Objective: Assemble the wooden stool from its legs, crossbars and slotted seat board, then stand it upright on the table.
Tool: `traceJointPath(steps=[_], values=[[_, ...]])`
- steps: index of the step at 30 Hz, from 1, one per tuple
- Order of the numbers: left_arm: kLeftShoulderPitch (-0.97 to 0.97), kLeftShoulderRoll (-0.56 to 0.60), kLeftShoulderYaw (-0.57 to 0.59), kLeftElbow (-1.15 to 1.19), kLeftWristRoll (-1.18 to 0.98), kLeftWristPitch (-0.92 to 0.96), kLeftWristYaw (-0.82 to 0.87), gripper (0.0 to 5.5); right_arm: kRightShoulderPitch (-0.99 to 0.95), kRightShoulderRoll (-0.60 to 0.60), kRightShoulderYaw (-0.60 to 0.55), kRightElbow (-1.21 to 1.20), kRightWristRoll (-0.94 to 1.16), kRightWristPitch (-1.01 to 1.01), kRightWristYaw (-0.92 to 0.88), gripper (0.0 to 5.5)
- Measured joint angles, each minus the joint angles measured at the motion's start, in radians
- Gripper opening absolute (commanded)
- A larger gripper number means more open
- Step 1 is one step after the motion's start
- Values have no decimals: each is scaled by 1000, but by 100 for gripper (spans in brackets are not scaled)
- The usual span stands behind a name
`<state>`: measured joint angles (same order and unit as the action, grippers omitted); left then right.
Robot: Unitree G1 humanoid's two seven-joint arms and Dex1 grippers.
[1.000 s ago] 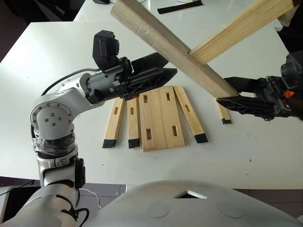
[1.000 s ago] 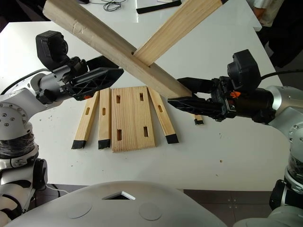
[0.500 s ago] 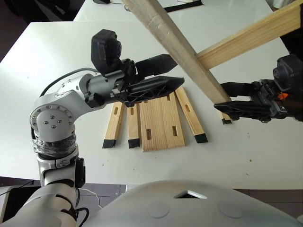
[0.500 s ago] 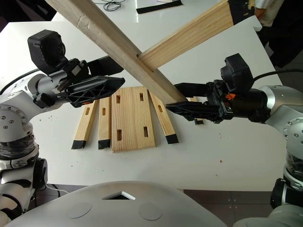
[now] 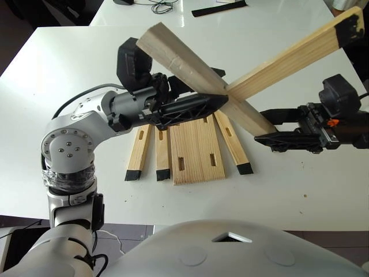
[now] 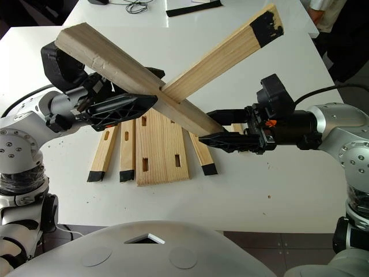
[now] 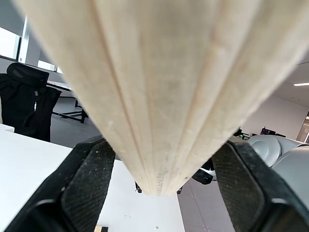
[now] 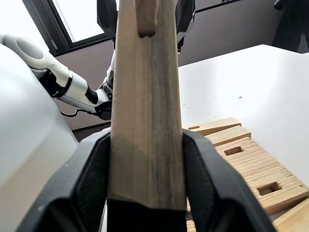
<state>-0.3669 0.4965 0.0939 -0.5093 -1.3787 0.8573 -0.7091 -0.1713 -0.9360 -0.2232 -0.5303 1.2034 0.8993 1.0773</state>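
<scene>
The beam (image 5: 184,60) is held in the air above the table (image 5: 57,69), slanting from high on the robot's left down to its right. A thinner bar (image 5: 288,57) is plugged into its side about halfway along. The bar rises to the right and ends in a black tip (image 5: 350,26), so the two pieces meet like a T. The right gripper (image 5: 260,124) has the beam's low end clamped. In the right wrist view its two fingers (image 8: 89,188) press flat against opposite sides of the wood, with no gap on either side. The left gripper (image 5: 219,86) takes the beam at the joint, with one finger under it and the other behind it. In the left wrist view both pads (image 7: 89,188) meet the edges of the wood, so it appears closed on the beam, though how firmly cannot be told. The seat board (image 5: 193,153) lies flat on the table under the raised pieces, with its four slots facing up. Two slotted legs (image 5: 138,151) with black tips lie side by side just left of the board. The inner one (image 5: 162,153) is close against the board's edge. A third leg (image 5: 232,141) lies along the board's right side, angled slightly outward, below the beam's lower end. A black strip (image 5: 219,8) lies at the far edge of the table.
</scene>
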Motion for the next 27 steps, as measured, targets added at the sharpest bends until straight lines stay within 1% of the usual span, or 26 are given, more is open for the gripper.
traceJointPath(steps=[4, 7, 18, 19, 24, 26, 27], values=[[6, 2, -23, -7, 37, -5, -31, 261, 0, 10, 17, -2, -11, -9, 2, 206], [22, 8, -24, -10, 41, -11, -54, 210, 1, 12, 20, -7, -26, -10, 11, 206], [23, 11, -39, -11, 67, -6, -55, 208, 36, 7, 38, -17, -101, -71, 45, 206], [23, 13, -41, -7, 74, -5, -56, 208, 36, 7, 48, -16, -118, -84, 46, 242], [17, 22, -15, 32, 77, -10, -57, 206, 51, -19, 78, -4, -214, -107, 64, 312], [-1, 24, -1, 55, 77, -14, -58, 206, 80, -31, 106, 3, -288, -135, 71, 343], [-9, 27, 6, 62, 78, -17, -58, 206, 88, -32, 112, 10, -315, -149, 74, 343]])
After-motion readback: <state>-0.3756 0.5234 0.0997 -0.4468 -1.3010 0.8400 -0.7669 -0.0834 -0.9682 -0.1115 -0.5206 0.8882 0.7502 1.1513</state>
